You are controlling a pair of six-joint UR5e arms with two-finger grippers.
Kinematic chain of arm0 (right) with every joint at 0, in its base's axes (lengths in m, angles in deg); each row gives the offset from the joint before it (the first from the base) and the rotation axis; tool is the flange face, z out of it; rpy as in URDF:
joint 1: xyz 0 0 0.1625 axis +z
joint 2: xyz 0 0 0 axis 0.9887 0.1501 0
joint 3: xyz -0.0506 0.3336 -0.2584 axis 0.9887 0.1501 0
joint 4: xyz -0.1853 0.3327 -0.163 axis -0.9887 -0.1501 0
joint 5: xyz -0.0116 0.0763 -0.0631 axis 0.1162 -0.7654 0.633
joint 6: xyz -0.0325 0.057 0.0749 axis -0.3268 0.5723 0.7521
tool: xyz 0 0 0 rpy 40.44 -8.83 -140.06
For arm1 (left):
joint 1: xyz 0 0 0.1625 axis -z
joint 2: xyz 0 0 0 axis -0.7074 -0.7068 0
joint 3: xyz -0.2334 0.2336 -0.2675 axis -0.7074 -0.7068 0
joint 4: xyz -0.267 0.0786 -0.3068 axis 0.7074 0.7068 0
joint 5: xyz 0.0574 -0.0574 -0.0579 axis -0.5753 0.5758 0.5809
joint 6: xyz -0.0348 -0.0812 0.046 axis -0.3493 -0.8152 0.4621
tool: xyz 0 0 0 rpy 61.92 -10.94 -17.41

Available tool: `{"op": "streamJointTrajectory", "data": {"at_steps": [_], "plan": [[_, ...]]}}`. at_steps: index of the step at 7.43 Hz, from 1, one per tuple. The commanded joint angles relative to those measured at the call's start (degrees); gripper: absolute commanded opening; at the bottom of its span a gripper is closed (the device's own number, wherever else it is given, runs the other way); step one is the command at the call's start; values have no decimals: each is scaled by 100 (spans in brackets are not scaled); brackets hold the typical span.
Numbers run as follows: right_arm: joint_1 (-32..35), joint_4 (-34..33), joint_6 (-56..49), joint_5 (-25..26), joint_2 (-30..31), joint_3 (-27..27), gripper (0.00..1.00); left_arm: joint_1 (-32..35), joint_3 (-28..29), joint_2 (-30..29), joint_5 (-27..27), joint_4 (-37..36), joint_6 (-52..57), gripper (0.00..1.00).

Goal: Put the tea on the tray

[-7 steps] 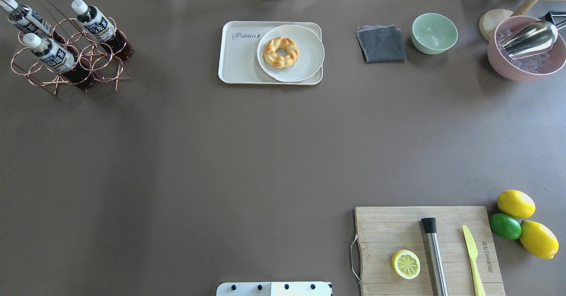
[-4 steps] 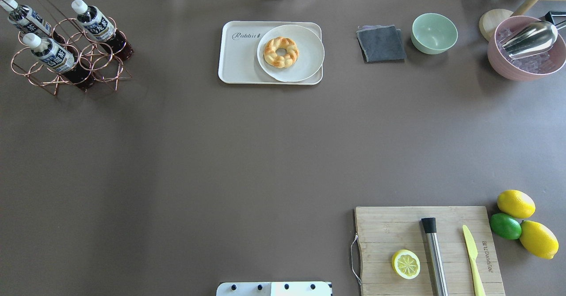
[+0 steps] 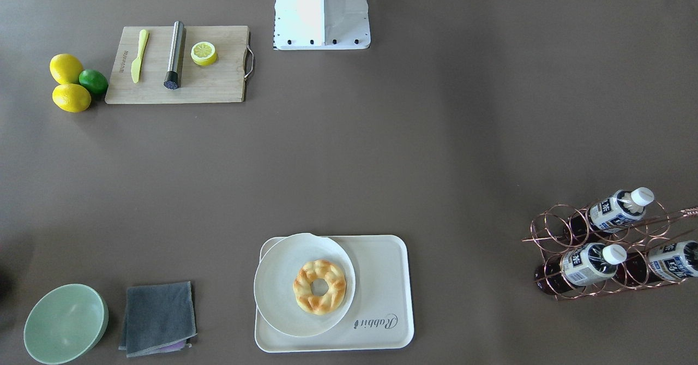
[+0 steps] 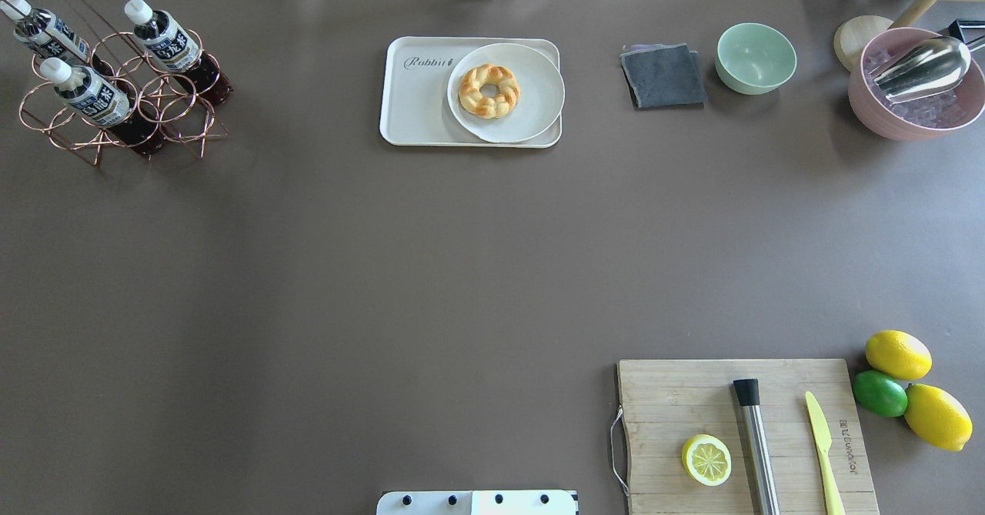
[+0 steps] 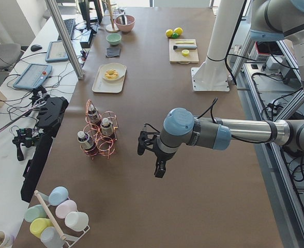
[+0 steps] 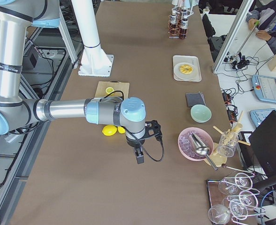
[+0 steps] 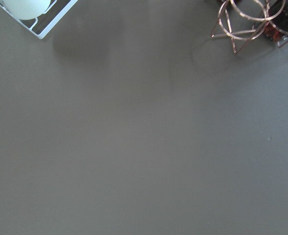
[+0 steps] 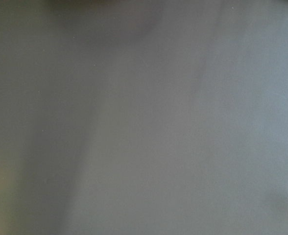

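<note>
Overhead exterior view: tea (image 4: 88, 93) leaning in wire rack (image 4: 175, 112), well apart from tray (image 4: 415, 111); cannot tell left gripper (image 5: 154, 155) or right gripper (image 6: 142, 146) open or closed; might snag rings, tipping rack.

Brown table (image 4: 385, 269), overhead view. Directly on it: tray (image 4: 415, 107) at 12 o'clock; wire rack (image 4: 178, 108) at 10; cloth (image 4: 663, 76) and green bowl (image 4: 756, 57) at 1; pink bowl (image 4: 869, 107) at 2; two lemons (image 4: 897, 354) touching a lime (image 4: 879, 393) at 4; cutting board (image 4: 677, 399) at 5.
</note>
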Motion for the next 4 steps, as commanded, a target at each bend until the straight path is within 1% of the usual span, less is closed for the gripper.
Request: {"op": "streamJointTrajectory", "data": {"at_steps": [1, 2, 3, 4], "plan": [[-8, 11, -26, -459, 20, -4, 100, -874, 163, -620, 162, 1398, -1761, 96], [9, 20, -61, -433, 20, 14, 99, -1017, 355, -850, -83, 1890, -1876, 97], [10, 29, -79, -416, 46, 14, 100, -1148, 357, -1009, -172, 2043, -1903, 97], [10, 29, -79, -424, 81, -21, 99, -1350, 366, -1237, -338, 2079, -2278, 97]]}}
